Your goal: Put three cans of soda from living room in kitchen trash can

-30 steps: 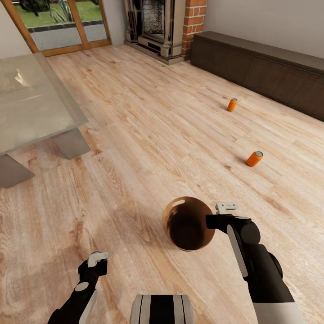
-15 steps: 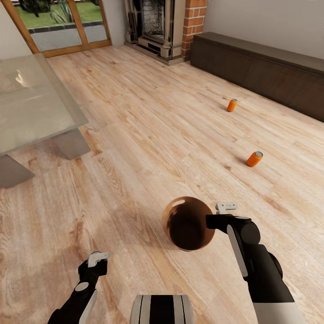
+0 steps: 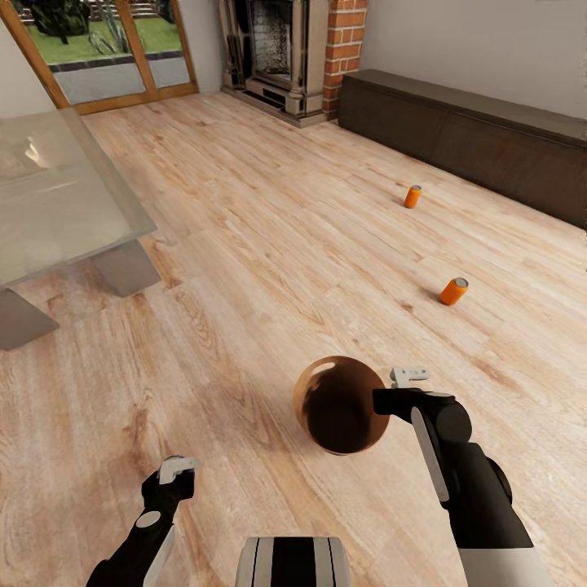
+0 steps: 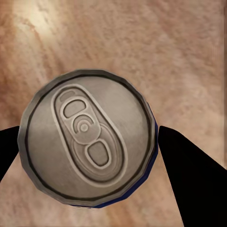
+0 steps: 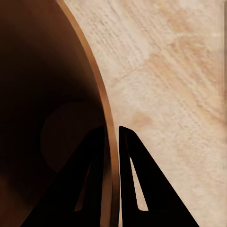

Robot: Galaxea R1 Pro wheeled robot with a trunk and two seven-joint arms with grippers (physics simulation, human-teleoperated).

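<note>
Showing no readable writing, 2 soda cans (image 3: 453, 291) on floor (image 3: 269, 244).

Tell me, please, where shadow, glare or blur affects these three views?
Head view: even light, a soft shadow on the floor beside the bin, pale reflections on the glass table. Left wrist view: the can top is sharp, the floor behind blurred. Right wrist view: the bin's inside is nearly black.

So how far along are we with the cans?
Nothing is binned yet: the bin looks empty inside. In hand: the left gripper clamps one can, and the right gripper pinches the bin's rim. Left: two orange cans lie on the floor, a nearer can and a farther can.
</note>
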